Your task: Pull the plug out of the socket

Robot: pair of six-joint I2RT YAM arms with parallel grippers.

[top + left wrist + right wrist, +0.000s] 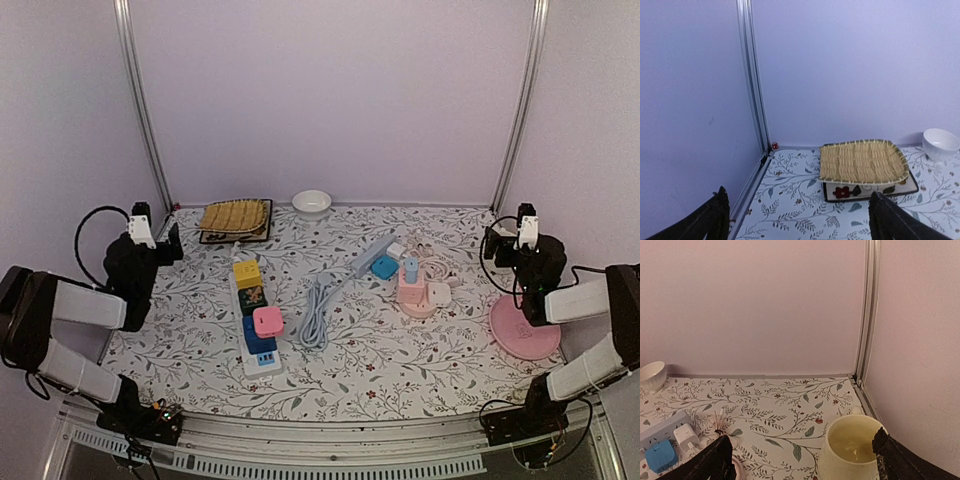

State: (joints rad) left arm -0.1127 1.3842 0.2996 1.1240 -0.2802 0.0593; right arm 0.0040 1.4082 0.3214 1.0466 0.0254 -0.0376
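A white power strip [256,352] lies left of centre with a yellow plug [247,272], a dark patterned plug [252,297], a pink plug [268,321] and a blue plug [258,340] seated in it. A grey strip [370,256] [662,426] farther right carries a blue plug [384,266] [660,456] and a white plug [396,250] [686,436]. My left gripper [165,238] [797,222] stands open at the far left, facing the back corner. At the far right my right gripper [505,240] [802,462] is open too. Neither touches a plug.
A woven tray [236,218] [862,162] and a white bowl [311,203] [940,144] [651,375] sit by the back wall. A pink round socket block [413,297] and a coiled grey cable [316,315] lie centre-right, and a pink plate [525,330] lies at the far right. A cream mug [850,450] stands just before the right fingers.
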